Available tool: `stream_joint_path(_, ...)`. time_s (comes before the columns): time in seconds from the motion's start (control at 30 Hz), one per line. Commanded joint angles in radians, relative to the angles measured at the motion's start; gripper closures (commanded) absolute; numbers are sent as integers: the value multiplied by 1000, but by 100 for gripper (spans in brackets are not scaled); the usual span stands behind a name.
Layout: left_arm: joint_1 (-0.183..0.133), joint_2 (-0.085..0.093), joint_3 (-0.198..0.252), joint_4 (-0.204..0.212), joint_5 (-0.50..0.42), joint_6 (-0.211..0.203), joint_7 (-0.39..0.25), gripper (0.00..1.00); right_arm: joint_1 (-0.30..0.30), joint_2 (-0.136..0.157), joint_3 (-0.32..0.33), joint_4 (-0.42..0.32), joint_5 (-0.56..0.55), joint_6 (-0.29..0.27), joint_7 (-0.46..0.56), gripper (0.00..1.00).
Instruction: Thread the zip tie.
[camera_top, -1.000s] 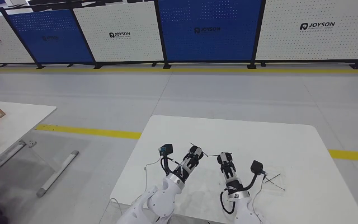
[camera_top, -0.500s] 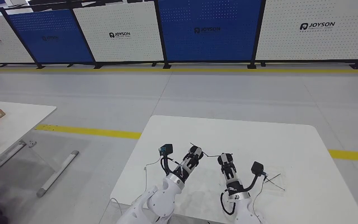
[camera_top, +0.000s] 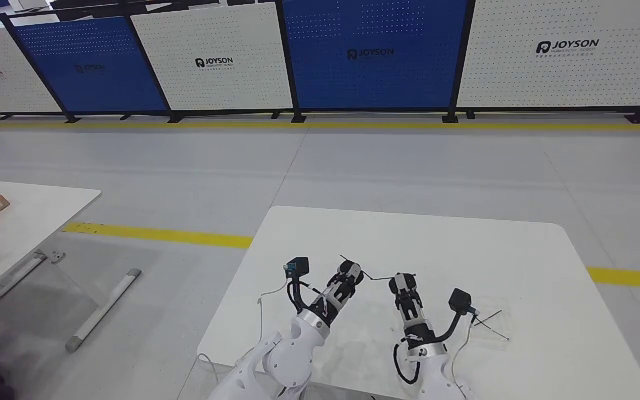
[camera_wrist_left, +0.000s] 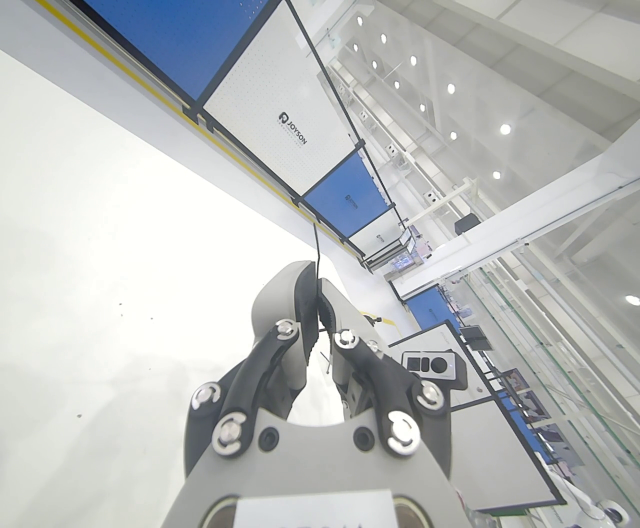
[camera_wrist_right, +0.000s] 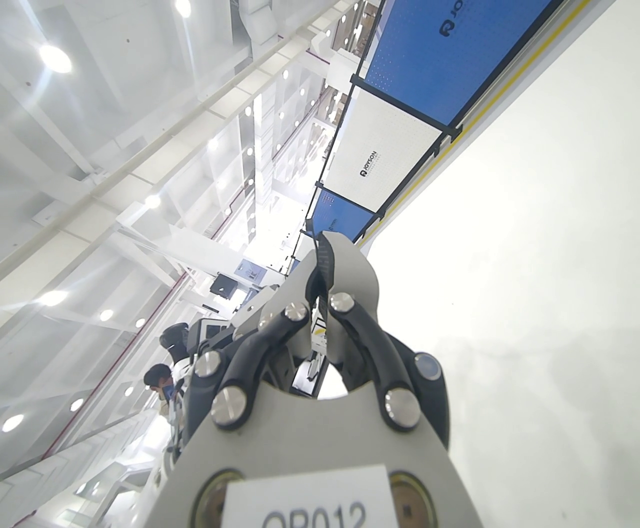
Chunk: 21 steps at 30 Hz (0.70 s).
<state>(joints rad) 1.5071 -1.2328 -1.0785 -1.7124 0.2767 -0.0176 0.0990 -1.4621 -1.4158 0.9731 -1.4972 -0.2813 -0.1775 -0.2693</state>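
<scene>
While both arms lie side by side over the near tabletop (camera_top: 500, 250), left tool (camera_wrist_left: 316, 289) and right tool (camera_wrist_right: 321, 247) each sit clamped on the zip tie (camera_wrist_left: 315, 245).

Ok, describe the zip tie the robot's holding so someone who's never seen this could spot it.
On the white table, find the two arms at its near side. The zip tie is the thin black strap bridging the gap between the left gripper and right gripper. Unlike the loose black strands lying beside the right arm, it is pinched in shut fingers.
</scene>
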Motion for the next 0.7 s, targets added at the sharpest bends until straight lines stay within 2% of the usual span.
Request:
stream_joint_path(0.0,0,0,0,0,0,0,0,100,-4,-1,1,-4,-4,-2,-1,100)
stream_joint_path(0.3,0,0,0,0,0,0,0,100,-18,-4,17,-12,-9,-5,7,100)
stream_joint_path(0.67,0,0,0,0,0,0,0,100,3,-16,7,7,-14,24,16,100)
